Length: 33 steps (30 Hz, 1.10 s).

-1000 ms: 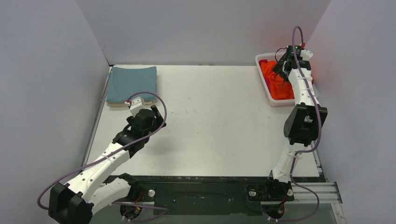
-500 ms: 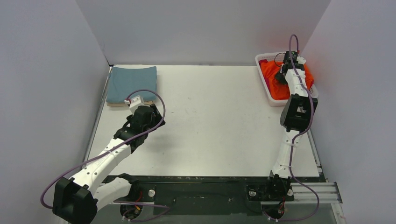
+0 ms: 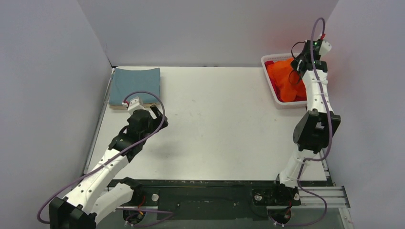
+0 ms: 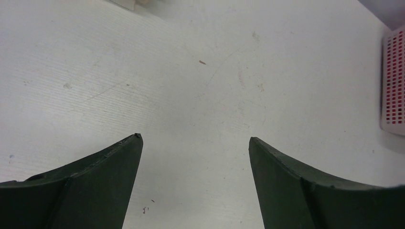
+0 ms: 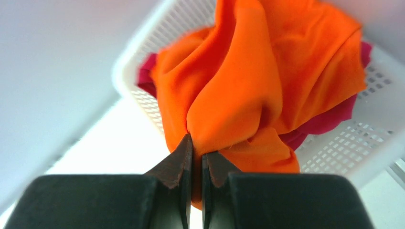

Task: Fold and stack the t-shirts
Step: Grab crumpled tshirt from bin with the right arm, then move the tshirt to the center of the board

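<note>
A bright orange t-shirt (image 3: 284, 76) bulges up out of the white basket (image 3: 282, 103) at the far right, with a crimson t-shirt (image 5: 329, 121) under it. My right gripper (image 5: 197, 145) is shut on a pinch of the orange t-shirt (image 5: 248, 86) and holds it above the basket (image 5: 334, 148). A folded teal-blue t-shirt (image 3: 134, 84) lies at the far left on a beige one (image 3: 119, 106), of which only an edge shows. My left gripper (image 4: 193, 140) hangs open over bare table just in front of that stack, holding nothing.
Grey walls close in the table (image 3: 215, 124) on the left, back and right. The basket stands against the right wall. In the left wrist view the basket's lattice side (image 4: 394, 86) shows at the right edge.
My right gripper dropped into the basket, shut on the orange t-shirt and has risen, pulling the cloth up. The left arm has risen slightly.
</note>
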### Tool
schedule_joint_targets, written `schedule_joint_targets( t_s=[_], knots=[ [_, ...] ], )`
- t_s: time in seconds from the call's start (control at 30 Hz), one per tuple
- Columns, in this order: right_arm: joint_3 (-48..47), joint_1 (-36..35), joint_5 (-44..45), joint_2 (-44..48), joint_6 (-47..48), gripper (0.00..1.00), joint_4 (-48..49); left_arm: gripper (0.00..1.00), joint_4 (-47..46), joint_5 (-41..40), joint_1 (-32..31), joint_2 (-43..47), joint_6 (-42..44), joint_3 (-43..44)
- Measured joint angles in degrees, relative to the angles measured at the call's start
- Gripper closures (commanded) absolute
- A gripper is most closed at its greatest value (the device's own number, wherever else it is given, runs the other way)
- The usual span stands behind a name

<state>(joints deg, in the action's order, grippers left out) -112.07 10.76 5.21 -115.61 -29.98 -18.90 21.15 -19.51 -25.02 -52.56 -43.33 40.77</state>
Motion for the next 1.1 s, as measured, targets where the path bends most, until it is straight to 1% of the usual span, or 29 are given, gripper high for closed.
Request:
schedule_joint_targets(
  t_s=[0.1, 0.2, 0.37, 0.5, 0.67, 0.83, 1.0, 1.07, 1.1],
  knots=[
    [6.0, -0.3, -0.6, 11.1, -1.6, 1.00, 4.5, 0.08, 0.3, 0.8, 0.0, 3.0, -0.6, 0.0],
    [8.4, -0.7, -2.0, 19.5, -3.8, 1.00, 8.7, 0.08, 0.9, 1.6, 0.0, 5.6, -1.3, 0.0],
    [6.9, -2.7, -4.8, 27.0, -7.0, 1.00, 14.1, 0.08, 2.7, 2.3, 0.0, 9.8, -2.2, 0.0],
    [1.4, -6.8, -7.2, 28.1, -8.5, 1.00, 15.1, 0.08, 3.9, 2.4, 0.0, 12.9, -3.1, -0.3],
    [-6.1, -14.5, -12.9, 28.3, -12.1, 1.00, 14.9, 0.08, 6.3, 2.3, 0.0, 16.1, -4.5, -1.1],
    [-13.0, -24.2, -19.8, 27.7, -13.9, 1.00, 11.7, 0.08, 9.8, 1.4, 0.0, 17.6, -6.0, -1.1],
    [-13.9, -33.1, -24.9, 26.6, -11.0, 1.00, 7.8, 0.08, 14.0, 0.1, 0.0, 19.7, -7.3, -1.1],
    [-11.7, -34.6, -26.5, 26.4, -8.5, 1.00, 5.7, 0.08, 16.0, -0.8, 0.0, 21.0, -8.1, -1.1],
    [-8.6, -34.8, -27.1, 27.2, -6.3, 0.99, 4.8, 0.08, 16.9, -1.2, 0.0, 21.6, -8.5, -1.1]
  ],
)
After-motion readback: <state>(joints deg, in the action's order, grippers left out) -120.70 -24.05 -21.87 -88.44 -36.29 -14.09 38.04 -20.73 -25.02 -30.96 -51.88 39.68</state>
